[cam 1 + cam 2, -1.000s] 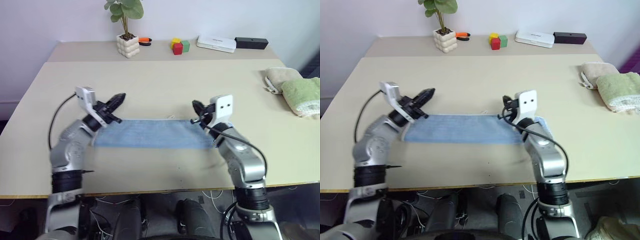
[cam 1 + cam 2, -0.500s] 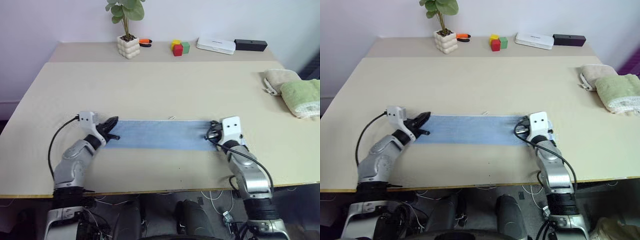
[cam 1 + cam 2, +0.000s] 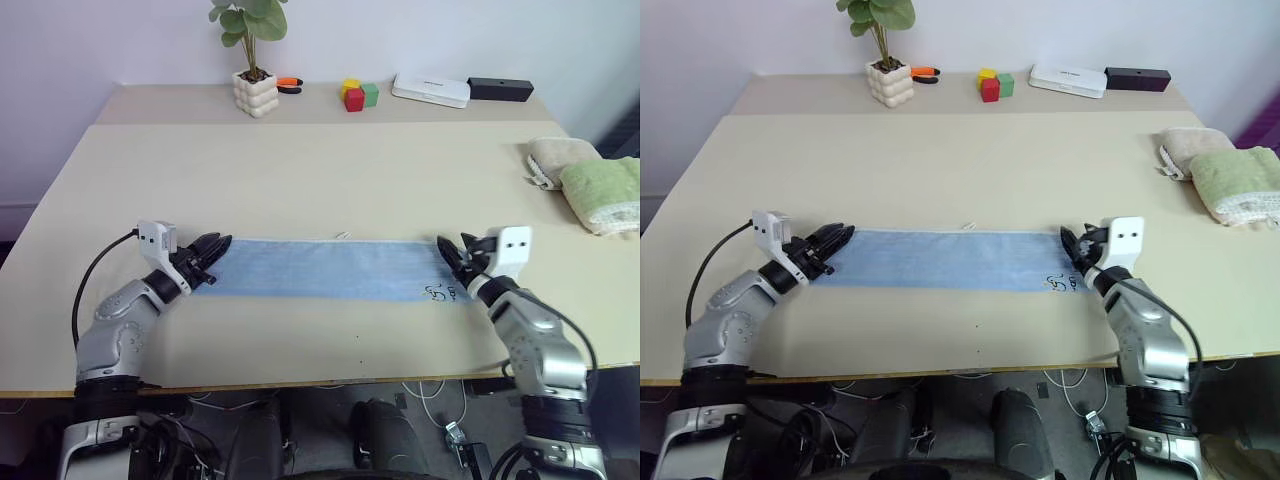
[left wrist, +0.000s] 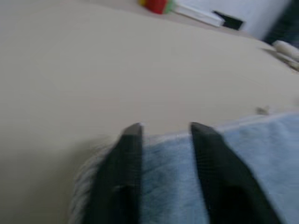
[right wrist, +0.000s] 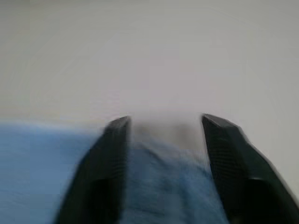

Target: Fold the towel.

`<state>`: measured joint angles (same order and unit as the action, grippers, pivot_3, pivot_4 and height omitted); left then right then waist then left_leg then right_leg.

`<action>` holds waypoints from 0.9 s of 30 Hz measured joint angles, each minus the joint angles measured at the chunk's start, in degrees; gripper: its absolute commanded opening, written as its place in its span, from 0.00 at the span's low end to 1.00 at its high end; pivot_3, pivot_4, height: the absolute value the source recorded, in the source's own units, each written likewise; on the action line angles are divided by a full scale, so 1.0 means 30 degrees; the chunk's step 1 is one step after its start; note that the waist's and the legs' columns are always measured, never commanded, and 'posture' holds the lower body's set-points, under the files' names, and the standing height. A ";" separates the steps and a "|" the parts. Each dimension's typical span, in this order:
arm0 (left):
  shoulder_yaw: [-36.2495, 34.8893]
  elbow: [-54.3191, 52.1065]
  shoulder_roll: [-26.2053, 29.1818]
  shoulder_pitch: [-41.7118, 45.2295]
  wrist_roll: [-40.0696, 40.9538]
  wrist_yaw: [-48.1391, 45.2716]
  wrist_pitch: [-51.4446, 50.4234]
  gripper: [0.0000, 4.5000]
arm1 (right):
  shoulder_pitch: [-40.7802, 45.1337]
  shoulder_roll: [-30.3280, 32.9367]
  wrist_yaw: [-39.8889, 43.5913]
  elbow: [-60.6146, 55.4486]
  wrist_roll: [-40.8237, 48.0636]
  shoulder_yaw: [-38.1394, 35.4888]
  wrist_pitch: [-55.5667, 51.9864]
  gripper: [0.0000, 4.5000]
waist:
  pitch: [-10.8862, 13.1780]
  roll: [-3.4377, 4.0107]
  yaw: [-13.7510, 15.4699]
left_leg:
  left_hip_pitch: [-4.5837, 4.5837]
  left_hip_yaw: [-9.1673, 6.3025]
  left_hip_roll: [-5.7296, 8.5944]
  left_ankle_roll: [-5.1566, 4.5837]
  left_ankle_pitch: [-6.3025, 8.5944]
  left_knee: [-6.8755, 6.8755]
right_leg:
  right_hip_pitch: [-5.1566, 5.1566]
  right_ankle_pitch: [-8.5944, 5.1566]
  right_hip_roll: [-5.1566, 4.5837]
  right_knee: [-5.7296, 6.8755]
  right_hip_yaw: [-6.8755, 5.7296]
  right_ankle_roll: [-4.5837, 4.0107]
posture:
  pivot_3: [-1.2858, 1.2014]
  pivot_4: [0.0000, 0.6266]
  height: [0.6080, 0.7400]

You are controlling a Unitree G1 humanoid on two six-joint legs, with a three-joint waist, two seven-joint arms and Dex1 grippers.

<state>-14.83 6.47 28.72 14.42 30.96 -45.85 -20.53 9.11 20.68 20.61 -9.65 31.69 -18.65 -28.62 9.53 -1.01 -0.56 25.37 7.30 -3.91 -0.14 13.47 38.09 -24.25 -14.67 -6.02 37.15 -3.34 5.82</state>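
Beige table (image 3: pixel 320 170) takes up most of what we see, with a pale wall behind it. On the near half we've got the light blue towel (image 3: pixel 320 268) lying flat as a long strip running left to right. Our left gripper (image 3: pixel 212 250) sits at its left end and our right gripper (image 3: pixel 450 258) at its right end, both with fingers spread apart over the cloth, not clamped. Far right there's a green folded towel (image 3: pixel 603 190) on a beige one (image 3: pixel 552 156). A potted plant (image 3: pixel 254 60) stands along the far edge.
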 measured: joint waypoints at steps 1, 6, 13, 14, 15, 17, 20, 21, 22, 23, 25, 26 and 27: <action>-0.0007 0.0002 0.0585 0.0179 0.0140 -0.0747 0.0022 0.77 | -0.0142 0.0396 0.0394 -0.0660 0.1396 -0.0668 -0.0905 0.98 | 0.0000 0.0001 0.0027 | -0.0001 0.0001 0.0000 -0.0004 0.0005 0.0000 | 0.0000 -0.0001 -0.0002 -0.0009 -0.0001 -0.0003 | 0.52 0.24 0.96; -0.0031 0.1299 0.2671 0.1338 0.0395 -0.4577 0.0803 0.99 | -0.2629 0.2456 0.1501 -0.1457 0.6222 -0.3334 -0.5207 1.00 | -0.0004 0.0002 0.0065 | -0.0005 0.0005 0.0005 -0.0018 0.0015 -0.0012 | 0.0004 -0.0029 -0.0019 -0.0025 -0.0004 -0.0056 | 0.52 0.24 0.96; 0.0182 0.2911 0.3583 0.2763 0.0889 -0.9255 0.1308 0.99 | -0.6131 0.3444 0.0779 -0.3409 0.9381 -0.5713 -0.7863 1.00 | -0.0002 0.0007 -0.0021 | -0.0005 0.0011 0.0003 -0.0019 0.0015 -0.0023 | -0.0009 -0.0029 -0.0018 -0.0026 -0.0001 -0.0054 | 0.52 0.24 0.96; 0.0223 0.3260 0.3569 0.3023 0.0958 -0.9850 0.1398 0.99 | -0.6653 0.3300 0.0396 -0.3968 0.9895 -0.6005 -0.7979 1.00 | -0.0002 0.0007 -0.0017 | -0.0004 0.0009 0.0002 -0.0020 0.0015 -0.0023 | -0.0009 -0.0028 -0.0017 -0.0025 -0.0002 -0.0051 | 0.52 0.24 0.96; 0.0234 0.3619 0.3579 0.3208 0.1002 -1.0364 0.1463 0.99 | -0.7068 0.3096 -0.0007 -0.4441 1.0291 -0.6158 -0.8052 1.00 | -0.0003 0.0005 -0.0009 | -0.0004 0.0008 0.0002 -0.0020 0.0015 -0.0024 | -0.0008 -0.0027 -0.0016 -0.0027 -0.0002 -0.0049 | 0.52 0.24 0.96; 0.0363 0.4158 0.3587 0.3546 0.1089 -1.1418 0.1464 0.99 | -0.7977 0.2582 -0.0755 -0.5184 1.0917 -0.6232 -0.8125 1.00 | -0.0003 0.0003 0.0022 | 0.0000 0.0008 0.0004 -0.0021 0.0016 -0.0023 | -0.0004 -0.0029 -0.0016 -0.0036 -0.0001 -0.0052 | 0.52 0.24 0.96; 0.0862 0.4529 0.3587 0.3671 0.1095 -1.2819 0.1574 0.99 | -0.8679 0.2159 -0.1746 -0.5651 1.1664 -0.6214 -0.8219 1.00 | -0.0003 -0.0003 0.0032 | 0.0001 0.0000 0.0004 -0.0023 0.0017 -0.0022 | -0.0001 -0.0031 -0.0017 -0.0048 -0.0001 -0.0056 | 0.52 0.24 0.96; 0.0928 0.4593 0.3586 0.3674 0.1094 -1.3107 0.1620 0.99 | -0.8733 0.2087 -0.2012 -0.5884 1.1872 -0.6211 -0.8194 1.00 | -0.0003 -0.0003 0.0068 | 0.0002 -0.0016 0.0001 -0.0023 0.0017 -0.0023 | -0.0001 -0.0032 -0.0012 -0.0047 -0.0011 -0.0057 | 0.52 0.24 0.96; 0.0939 0.4619 0.3588 0.3699 0.1091 -1.3461 0.1690 0.99 | -0.8906 0.1884 -0.2296 -0.6129 1.2077 -0.6209 -0.8123 1.00 | -0.0003 -0.0003 0.0156 | 0.0004 -0.0041 -0.0004 -0.0022 0.0017 -0.0038 | -0.0001 -0.0036 -0.0001 -0.0047 -0.0026 -0.0064 | 0.52 0.24 0.96; 0.0970 0.4628 0.3601 0.3751 0.1087 -1.3741 0.1729 0.99 | -0.9104 0.1669 -0.2544 -0.6259 1.2132 -0.6162 -0.8081 1.00 | -0.0003 -0.0003 0.0278 | 0.0003 -0.0050 -0.0010 -0.0022 0.0017 -0.0051 | -0.0002 -0.0050 0.0011 -0.0046 -0.0032 -0.0088 | 0.52 0.24 0.96; 0.1178 0.4655 0.3850 0.3824 0.0956 -1.4335 0.1934 0.99 | -0.9326 0.1093 -0.3280 -0.6299 1.2217 -0.5849 -0.7976 1.00 | -0.0003 -0.0003 0.0480 | 0.0022 -0.0109 -0.0011 -0.0020 0.0015 -0.0070 | -0.0001 -0.0079 0.0020 -0.0043 -0.0086 -0.0131 | 0.52 0.24 0.96; 0.1290 0.4731 0.3993 0.3909 0.0808 -1.4544 0.2113 0.99 | -0.9320 0.0786 -0.3735 -0.6240 1.2351 -0.5764 -0.7927 1.00 | -0.0003 -0.0002 0.0547 | 0.0043 -0.0159 -0.0011 -0.0017 0.0014 -0.0071 | 0.0003 -0.0091 0.0029 -0.0045 -0.0121 -0.0150 | 0.52 0.24 0.96; 0.1371 0.4857 0.4081 0.4015 0.0670 -1.4762 0.2272 0.99 | -0.9306 0.0581 -0.4144 -0.6139 1.2506 -0.5744 -0.7856 1.00 | -0.0003 -0.0002 0.0604 | 0.0054 -0.0197 -0.0010 -0.0017 0.0013 -0.0072 | 0.0008 -0.0104 0.0040 -0.0045 -0.0127 -0.0161 | 0.52 0.24 0.96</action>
<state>-10.72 21.04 40.96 26.46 32.98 -90.13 -13.72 -18.81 22.42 8.18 -28.06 69.21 -35.88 -52.19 9.52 -1.01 1.25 25.53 6.71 -3.94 -0.19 13.51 37.87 -24.22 -14.98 -5.90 37.01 -3.72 5.33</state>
